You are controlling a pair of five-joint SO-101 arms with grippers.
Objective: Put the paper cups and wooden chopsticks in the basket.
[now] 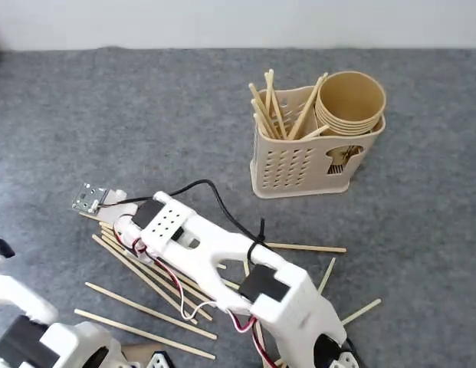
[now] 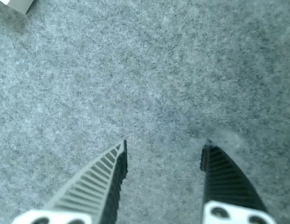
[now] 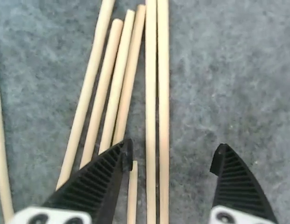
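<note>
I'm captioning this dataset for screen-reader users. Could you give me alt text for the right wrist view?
The right gripper, open, hangs over wooden chopsticks lying roughly parallel on a grey mat. Two run between its jaws; the rest lie beside or under one jaw.

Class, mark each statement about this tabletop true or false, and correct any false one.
1. The paper cups sit stacked inside the basket. True.
2. Every chopstick is already in the basket. False: several loose chopsticks lie on the mat.
3. The right gripper is shut on a chopstick. False: it is open above the loose chopsticks.
4. The left gripper is open over bare mat. True.
</note>
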